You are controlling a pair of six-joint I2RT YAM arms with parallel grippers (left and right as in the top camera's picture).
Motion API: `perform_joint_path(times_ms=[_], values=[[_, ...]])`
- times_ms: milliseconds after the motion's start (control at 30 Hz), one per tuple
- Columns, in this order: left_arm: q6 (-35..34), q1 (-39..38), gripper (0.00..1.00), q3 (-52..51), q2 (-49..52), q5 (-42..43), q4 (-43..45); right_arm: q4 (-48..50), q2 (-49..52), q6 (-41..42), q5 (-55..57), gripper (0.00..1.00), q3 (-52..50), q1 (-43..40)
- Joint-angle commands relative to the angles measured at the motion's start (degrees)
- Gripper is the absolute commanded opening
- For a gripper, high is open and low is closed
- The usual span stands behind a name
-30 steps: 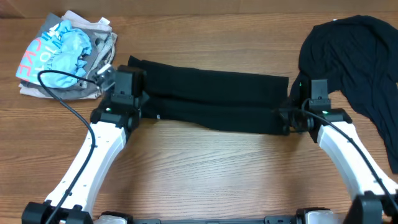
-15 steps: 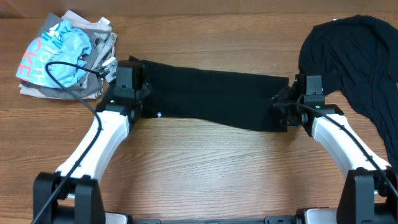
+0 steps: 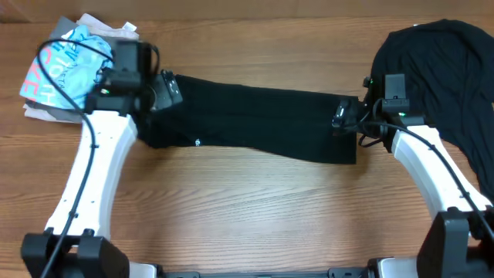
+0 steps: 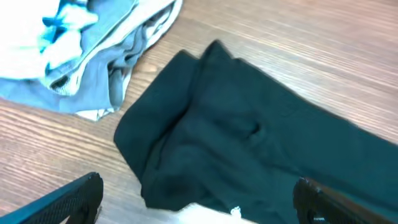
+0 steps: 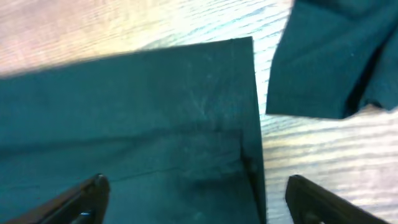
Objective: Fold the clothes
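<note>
A bare wooden table fills the overhead view, and a black T-shirt lies across its middle, already doubled into a long flat band running left to right. A heap of black clothes sits at the far right corner, well apart from the light blue and grey pile at the far left. The left gripper hangs over the band's left end and the right gripper over its right end. In both wrist views the fingers are spread wide with nothing between them. The cloth looks thin, light and limp. It should sag and slide when lifted, and stacked layers will probably shift unless they are pinched together. The right end shows a straight, clean edge, so a hold through all layers near its corners seems the safest place. The left end is rumpled and bunched, and a pinch there risks catching only the top layer.
</note>
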Motion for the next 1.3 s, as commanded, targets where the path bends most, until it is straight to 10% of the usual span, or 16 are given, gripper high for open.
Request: perform_joint_path(times_ms=[0,967,1267], values=[[10.1,1.0,1.00,7.7,-0.9,6.2,-7.4,1.8,5.2,-6.4,0.4,0.85,1.0,-0.2],[11.8,1.1,1.00,9.0,-0.9,-1.4,-14.6,2.1,21.1,-5.1,-12.8,0.81,0.8,-4.5],[11.8,1.1,1.00,9.0,-0.8,-1.4,-15.0,2.9,21.2,-2.5,-24.5,0.22,0.7,-4.5]])
